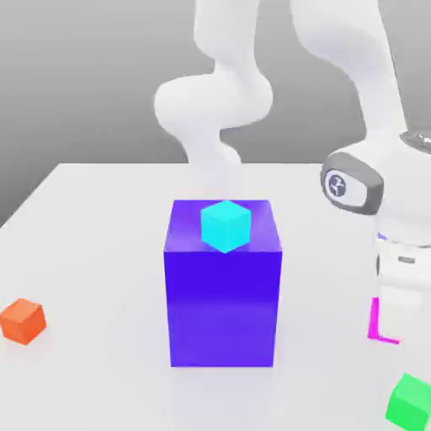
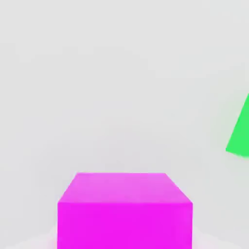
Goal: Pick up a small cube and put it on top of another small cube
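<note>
Magenta cube sits on the table at the lower right of the exterior view, right under the gripper, whose fingers are closed narrow around it. Four small cubes: one magenta, one green, one orange, one cyan atop one big blue block. The magenta one is bright, plain and sharp-edged.

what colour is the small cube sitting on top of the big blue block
Cyan; the small cube shows best in the exterior view, resting on the big blue block.
</note>
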